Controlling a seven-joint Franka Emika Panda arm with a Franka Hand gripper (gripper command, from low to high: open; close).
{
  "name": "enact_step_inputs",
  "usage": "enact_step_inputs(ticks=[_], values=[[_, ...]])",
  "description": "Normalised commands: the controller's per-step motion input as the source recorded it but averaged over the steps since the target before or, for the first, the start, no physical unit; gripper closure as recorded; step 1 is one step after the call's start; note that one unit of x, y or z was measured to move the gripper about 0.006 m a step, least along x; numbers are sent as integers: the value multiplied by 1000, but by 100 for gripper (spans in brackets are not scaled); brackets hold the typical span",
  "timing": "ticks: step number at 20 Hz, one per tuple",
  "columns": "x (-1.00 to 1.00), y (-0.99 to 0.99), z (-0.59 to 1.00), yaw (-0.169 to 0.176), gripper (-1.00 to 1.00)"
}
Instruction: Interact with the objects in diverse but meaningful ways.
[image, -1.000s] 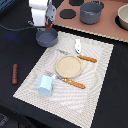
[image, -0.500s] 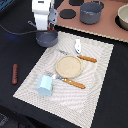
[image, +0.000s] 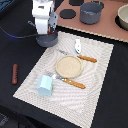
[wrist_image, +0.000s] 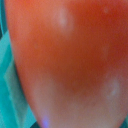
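Your wrist view is filled by the red tomato (wrist_image: 65, 60), blurred and pressed right up to the lens, with a sliver of teal at one edge; you cannot tell from it whether the fingers are clamped on the tomato or spread around it. In the exterior view your gripper (image: 47, 36) sits low over the grey long-handled saucepan (image: 48, 40) at the far corner of the striped placemat (image: 95, 85), its white body hiding the pan's inside, so what lies in the pan is not visible there. Just beside the tool, toward the exterior view's right, lies the small white shaker (image: 77, 46). Nearer the camera on the mat sits a round tan plate (image: 67, 65), apparently bare, and the light-blue cup (image: 44, 85), contents unclear. The brown sausage (image: 14, 73) lies off the mat, well apart. The grey pot (image: 91, 12) stands beyond on the brown board (image: 107, 27).
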Motion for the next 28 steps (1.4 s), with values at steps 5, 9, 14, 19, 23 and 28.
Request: enact_step_inputs(ticks=[5, 9, 14, 19, 23, 28], values=[[-156, 9, 401, 26, -100], [-94, 2, 519, 13, -100], [88, -298, 445, -8, -100], [266, -826, 184, -17, -100], [227, -970, 6, 0, -100], [204, -951, -10, 0, -100]])
